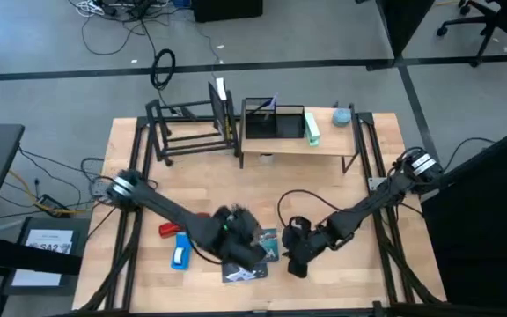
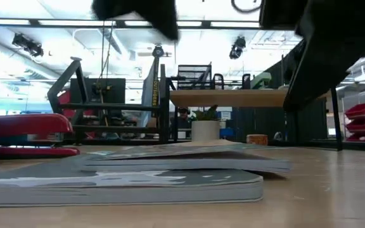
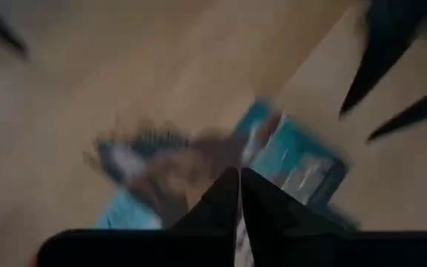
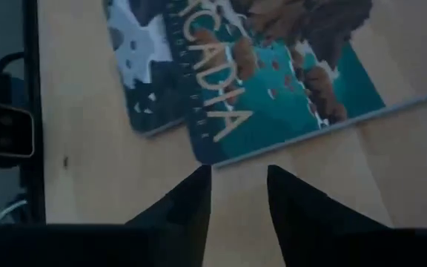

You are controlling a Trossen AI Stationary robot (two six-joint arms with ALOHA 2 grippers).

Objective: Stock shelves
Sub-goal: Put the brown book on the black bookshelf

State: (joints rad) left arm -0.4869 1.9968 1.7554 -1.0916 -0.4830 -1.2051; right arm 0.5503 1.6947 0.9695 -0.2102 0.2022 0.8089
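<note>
Two books lie flat near the table's front, a teal one (image 4: 273,81) overlapping a dark one (image 4: 147,67); in the low view the upper book (image 2: 189,158) rests on the lower book (image 2: 119,185). My left gripper (image 3: 238,182) hovers over them with its fingers shut. My right gripper (image 4: 239,182) stands open just to their right, its fingers pointing at the teal book's edge with nothing between them. At the far side stand the shelves: the black tube rack (image 1: 187,132) and the wood-topped shelf (image 1: 302,146).
A red stapler (image 1: 170,230) and a blue box (image 1: 180,252) lie left of the books. On the wood shelf sit a black mesh organizer (image 1: 271,123), a green item (image 1: 312,130) and a small grey-blue item (image 1: 343,115). A small white pot (image 2: 204,130) stands under it.
</note>
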